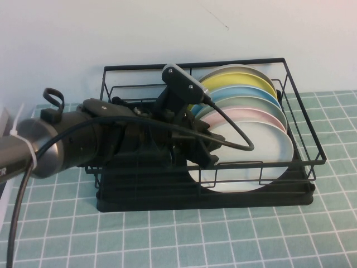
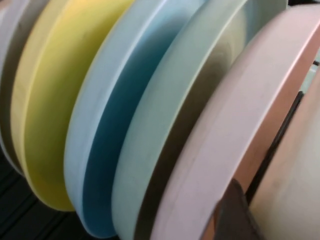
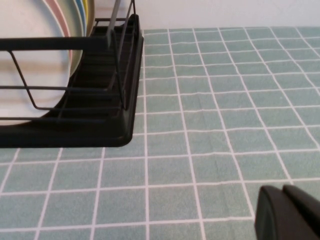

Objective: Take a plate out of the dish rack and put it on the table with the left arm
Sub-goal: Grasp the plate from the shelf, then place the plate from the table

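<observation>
The white plate (image 1: 262,153) stands upright at the front of the row in the black dish rack (image 1: 301,100). My left gripper (image 1: 203,151) reaches into the rack from the left and is part open at the plate's left rim. In the left wrist view one dark finger (image 2: 237,215) sits in the gap between the pink plate (image 2: 240,125) and the white plate (image 2: 295,175); the other finger is hidden. My right gripper (image 3: 287,212) is shut and empty, low over the green tiled table (image 3: 225,100) to the right of the rack (image 3: 115,100).
Behind the white plate stand pink (image 1: 254,114), grey-green (image 1: 240,103), blue (image 1: 245,92) and yellow (image 1: 240,78) plates, close together. The rack's wire walls surround them. Tiled table (image 1: 223,240) lies in front of and right of the rack.
</observation>
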`<action>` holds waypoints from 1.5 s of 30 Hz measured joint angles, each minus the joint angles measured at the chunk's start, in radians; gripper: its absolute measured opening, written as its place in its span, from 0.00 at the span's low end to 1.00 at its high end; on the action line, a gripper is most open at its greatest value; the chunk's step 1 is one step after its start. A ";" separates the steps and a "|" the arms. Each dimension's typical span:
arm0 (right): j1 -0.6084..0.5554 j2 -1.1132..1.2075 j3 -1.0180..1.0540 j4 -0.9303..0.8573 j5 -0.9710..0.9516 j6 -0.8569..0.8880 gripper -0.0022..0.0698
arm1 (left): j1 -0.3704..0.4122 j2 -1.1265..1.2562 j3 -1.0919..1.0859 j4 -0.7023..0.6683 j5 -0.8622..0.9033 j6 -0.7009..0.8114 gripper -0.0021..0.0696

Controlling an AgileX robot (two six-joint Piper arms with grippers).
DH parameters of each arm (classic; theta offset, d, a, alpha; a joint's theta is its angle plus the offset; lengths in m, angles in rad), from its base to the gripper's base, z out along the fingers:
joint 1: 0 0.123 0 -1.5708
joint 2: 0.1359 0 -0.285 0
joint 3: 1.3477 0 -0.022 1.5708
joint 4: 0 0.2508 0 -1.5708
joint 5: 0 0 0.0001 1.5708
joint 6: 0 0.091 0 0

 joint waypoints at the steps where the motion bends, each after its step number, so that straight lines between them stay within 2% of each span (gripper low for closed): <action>1: 0.000 0.000 0.000 0.000 0.000 0.000 0.03 | 0.000 0.010 -0.007 0.000 -0.002 0.000 0.48; 4: 0.000 0.000 0.000 0.000 0.000 0.000 0.03 | 0.000 0.031 -0.014 0.000 -0.021 0.000 0.40; 7: 0.000 0.000 0.000 0.000 0.000 0.000 0.03 | -0.002 0.035 -0.014 0.013 -0.058 0.011 0.21; 13: 0.000 0.000 0.000 0.000 0.000 0.000 0.03 | -0.002 -0.013 -0.014 0.030 -0.060 0.036 0.20; 21: 0.000 0.000 0.000 0.000 0.000 0.000 0.03 | -0.002 -0.261 -0.014 0.008 -0.076 -0.003 0.14; 24: 0.000 0.000 0.000 0.000 0.000 0.000 0.03 | -0.002 -0.363 -0.014 0.012 -0.066 -0.134 0.14; 27: 0.000 0.000 0.000 0.000 0.000 0.000 0.03 | -0.002 -0.442 -0.017 0.073 -0.014 -0.302 0.14; 33: 0.000 0.000 0.000 0.000 0.000 0.000 0.03 | -0.002 -0.487 -0.022 0.361 0.215 -0.745 0.14; 36: 0.000 0.000 0.000 0.000 0.000 0.000 0.03 | -0.002 -0.477 -0.022 0.491 0.338 -0.915 0.14; 41: 0.000 0.000 0.000 0.000 0.000 0.000 0.03 | -0.002 -0.430 -0.013 0.585 0.477 -1.036 0.14; 45: 0.000 0.000 0.000 0.000 0.000 0.000 0.03 | -0.002 -0.378 0.048 0.591 0.478 -1.106 0.14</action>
